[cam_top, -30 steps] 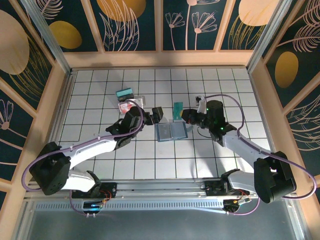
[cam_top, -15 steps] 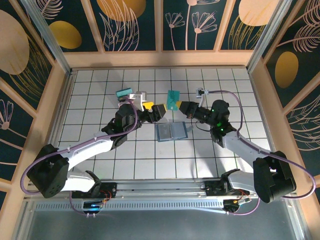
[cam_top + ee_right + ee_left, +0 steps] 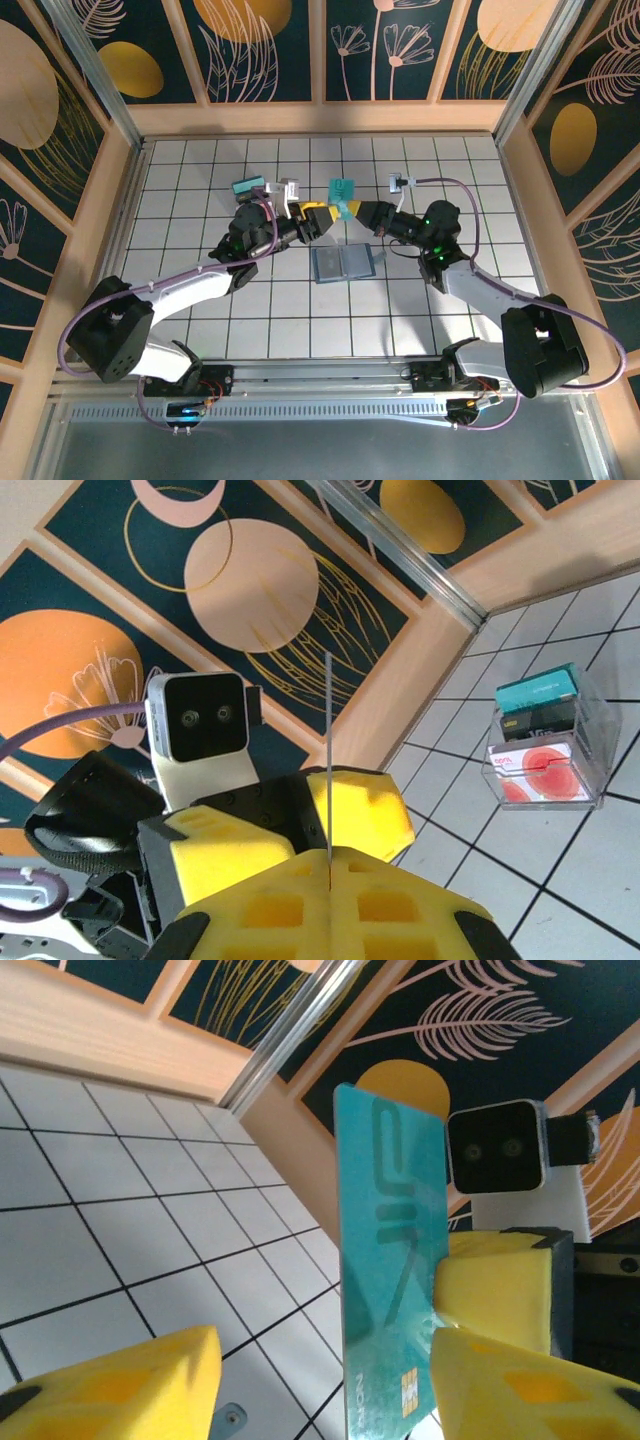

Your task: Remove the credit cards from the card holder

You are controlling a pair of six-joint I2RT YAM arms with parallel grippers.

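Note:
A teal credit card (image 3: pixel 344 194) is held upright in the air behind the card holder (image 3: pixel 342 263), a slate-blue bifold lying open on the tiles. My right gripper (image 3: pixel 366 213) is shut on the card's right edge; from its own wrist the card shows edge-on as a thin line (image 3: pixel 328 740) rising out of the closed pads (image 3: pixel 400 910). My left gripper (image 3: pixel 320 218) faces it from the left. Its jaws straddle the card (image 3: pixel 390 1250). The right finger (image 3: pixel 520 1390) is close to the card, and the left finger (image 3: pixel 120 1390) stands well clear.
A clear stand (image 3: pixel 545 742) holding teal and red-pink cards sits at the back left (image 3: pixel 247 187), partly behind my left arm. Wooden walls ring the white tiled table (image 3: pixel 300 330). Both arms meet over the middle of the table.
The right gripper has raised the teal card up and back from the holder. The left gripper has come up to it, and its jaws have narrowed around the card.

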